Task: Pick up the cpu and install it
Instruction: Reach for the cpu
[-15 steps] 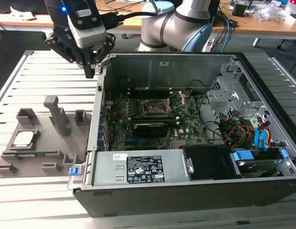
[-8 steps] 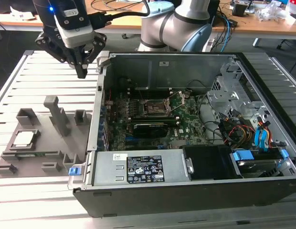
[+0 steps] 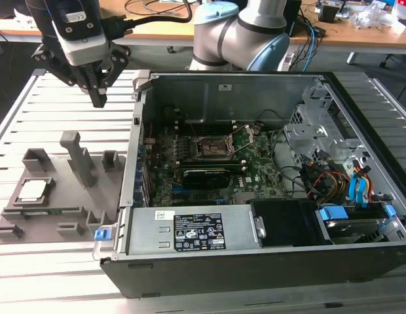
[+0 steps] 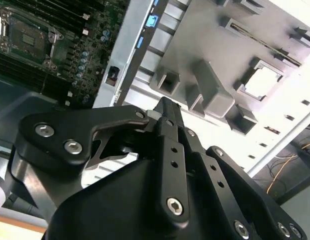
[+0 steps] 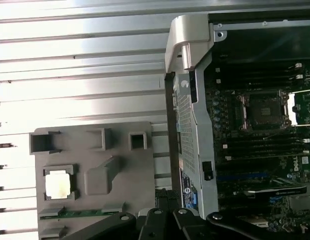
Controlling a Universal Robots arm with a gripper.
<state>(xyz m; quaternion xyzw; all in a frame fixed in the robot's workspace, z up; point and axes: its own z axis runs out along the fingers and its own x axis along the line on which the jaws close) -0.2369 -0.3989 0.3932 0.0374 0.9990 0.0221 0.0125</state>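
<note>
One risk: the gripper point(image 3: 98, 100), fingers pinched together and empty, hangs well apart from the cpu point(image 3: 33, 190) in its grey tray point(image 3: 67, 199); descending unopened could jab it.

One cpu point(image 3: 31, 190), one tray point(image 3: 67, 197), one computer case point(image 3: 255, 265), perhaps one memory stick point(image 5: 77, 213)

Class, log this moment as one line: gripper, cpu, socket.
gripper: shut, empty, raised over tray | cpu: lying in tray, not held | socket: no cpu in it
</note>
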